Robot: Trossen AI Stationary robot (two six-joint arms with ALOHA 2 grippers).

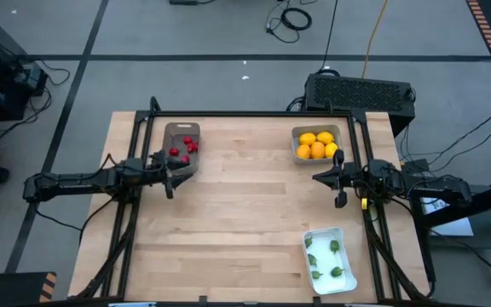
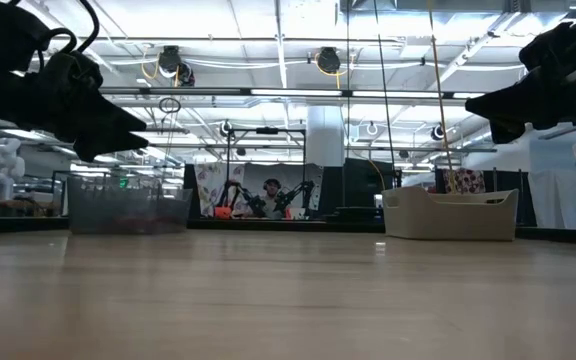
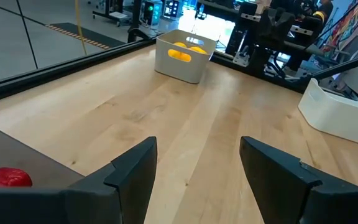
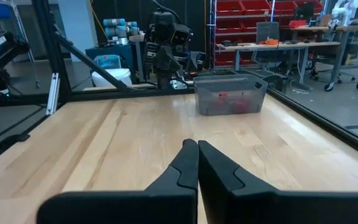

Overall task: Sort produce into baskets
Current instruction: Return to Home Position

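On the pale wooden table [image 1: 237, 222], the produce lay sorted across three trays. Small red pieces [image 1: 175, 153] sat in the brown-grey tray [image 1: 181, 126] at the back left. Yellow and orange citrus fruits [image 1: 317, 150] filled the grey-blue tray [image 1: 295, 145] at the back right, packed close against one another. Little green pieces [image 1: 337, 272] lay in the white tray [image 1: 322, 234] at the front right, each apart from the next.

The left gripper [image 1: 186, 166] hung over the front end of the brown-grey tray. Its two fingers [image 3: 135, 168] were partly open and empty. Seen from its wrist, one red piece lay low just beside a finger, while the grey-blue tray and the white tray stood well off across the wood.

The right gripper [image 1: 318, 177] hung just in front of the grey-blue tray, between it and the white tray. Its fingers were pressed flat together, gripping nothing. Seen from its wrist, the brown-grey tray with its red pieces stood far across the table, with the left arm [image 4: 166, 43] dark behind it.

Both grippers pointed inward toward each other, well apart, with bare wood between them. From table height they hung clear above the surface, touching neither the table nor any tray. A black case [image 1: 361, 89] stood on the floor just behind the table's back right corner, with cables trailing over the grey floor around it.
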